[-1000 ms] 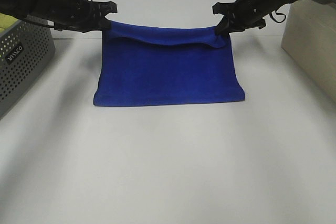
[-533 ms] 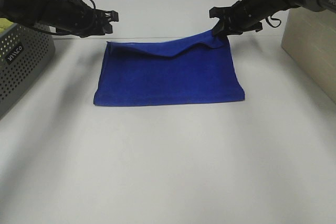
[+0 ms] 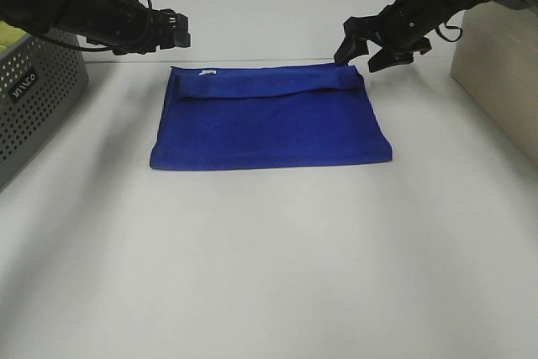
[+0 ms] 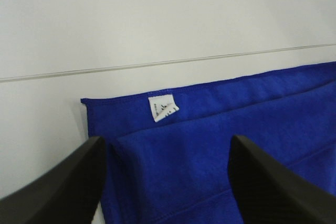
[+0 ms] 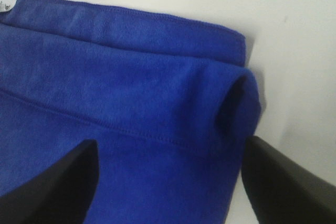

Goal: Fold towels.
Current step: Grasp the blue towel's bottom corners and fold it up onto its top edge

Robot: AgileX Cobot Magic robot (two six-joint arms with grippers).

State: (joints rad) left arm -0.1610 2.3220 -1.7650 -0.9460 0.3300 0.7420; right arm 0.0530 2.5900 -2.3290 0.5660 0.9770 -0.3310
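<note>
Royal-blue plush microfibre towel (image 3: 269, 128) lying on the white tabletop (image 3: 269, 275), doubled over once. The upper layer's edge stops short of the towel's far hem, leaving a strip with the small white tag (image 4: 162, 107) exposed; at the far right corner the layer bulges in a loose loop. Left gripper (image 3: 179, 29) and right gripper (image 3: 360, 52) hover just above the towel's far corners, jaws apart, holding nothing. First fold apparently complete; the bulge and probably a further fold remain.

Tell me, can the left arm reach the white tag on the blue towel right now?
Probably yes. The left end effector hangs open just above that corner of the towel, and the tag lies exposed on the far edge with nothing covering it.
</note>
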